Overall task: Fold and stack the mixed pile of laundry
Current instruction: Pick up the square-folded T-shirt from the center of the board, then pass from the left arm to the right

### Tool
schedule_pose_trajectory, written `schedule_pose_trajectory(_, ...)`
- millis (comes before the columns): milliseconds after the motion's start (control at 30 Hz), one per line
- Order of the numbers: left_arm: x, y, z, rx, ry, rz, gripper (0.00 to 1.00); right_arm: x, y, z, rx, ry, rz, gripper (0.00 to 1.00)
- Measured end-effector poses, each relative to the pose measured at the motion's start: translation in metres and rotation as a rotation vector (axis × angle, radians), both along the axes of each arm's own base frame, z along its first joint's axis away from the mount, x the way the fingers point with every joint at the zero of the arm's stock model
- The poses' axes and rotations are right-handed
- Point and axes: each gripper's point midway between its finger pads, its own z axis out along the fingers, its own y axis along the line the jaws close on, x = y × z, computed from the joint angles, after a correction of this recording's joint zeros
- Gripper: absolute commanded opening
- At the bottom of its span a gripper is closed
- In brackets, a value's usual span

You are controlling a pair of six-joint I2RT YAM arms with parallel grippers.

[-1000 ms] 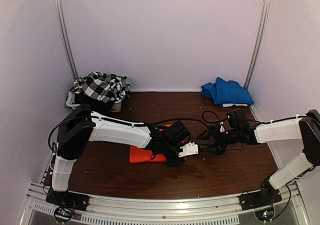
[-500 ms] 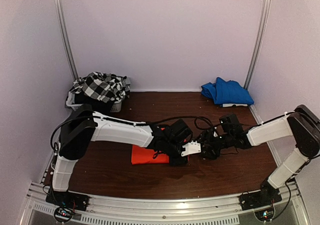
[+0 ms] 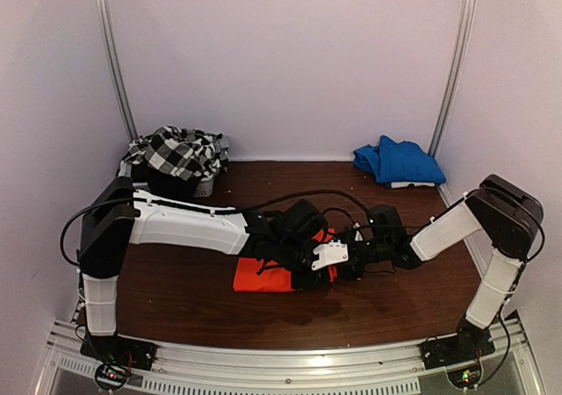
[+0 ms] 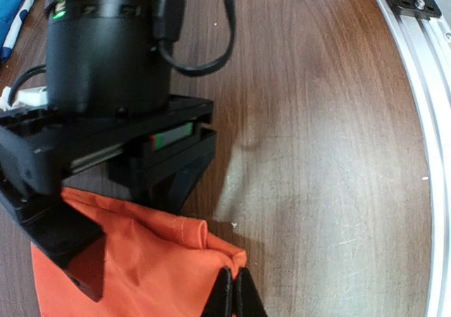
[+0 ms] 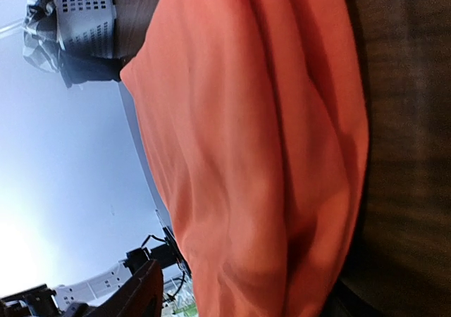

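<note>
A plain orange-red garment (image 3: 263, 276) lies fairly flat at the middle of the table. My left gripper (image 4: 233, 289) is shut, pinching the near right corner of this garment (image 4: 141, 260); in the top view it (image 3: 320, 274) sits at the cloth's right edge. My right gripper (image 3: 347, 262) meets that edge from the right. It stands open (image 5: 243, 299), with a thick fold of the orange garment (image 5: 254, 120) between its fingers. The rest of the mixed laundry pile, a black-and-white checked garment (image 3: 176, 152) over a black one (image 3: 171, 183), sits at the back left.
The checked and black garments fill a small white slatted basket (image 3: 207, 188) by the left wall. A folded blue cloth (image 3: 399, 161) lies at the back right. The right wrist's black housing (image 4: 99, 56) stands close above the left fingers. Metal rail (image 3: 290, 360) runs along the near edge.
My left gripper has shut on the orange garment's corner. My right arm has moved left until its fingers straddle the cloth's right edge, narrowing a little.
</note>
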Motion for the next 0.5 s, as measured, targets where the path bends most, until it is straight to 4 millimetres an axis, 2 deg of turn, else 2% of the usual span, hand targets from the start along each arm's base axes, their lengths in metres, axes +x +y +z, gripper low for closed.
schedule_pose_trajectory(67,-0.002,0.002,-0.002,0.002,0.007,-0.003,0.0,0.007,0.005,-0.001,0.013,-0.001,-0.009,0.64)
schedule_pose_trajectory(200,-0.006,0.007,-0.003,0.004,0.016,-0.006,0.0,0.025,0.015,-0.003,0.033,-0.014,-0.027,0.54)
schedule_pose_trajectory(367,-0.008,0.011,0.008,-0.013,0.012,-0.008,0.0,0.043,0.025,-0.007,0.061,-0.032,-0.038,0.45)
schedule_pose_trajectory(500,-0.011,0.014,0.018,-0.032,0.014,-0.015,0.0,0.057,0.026,-0.009,0.093,-0.053,-0.055,0.42)
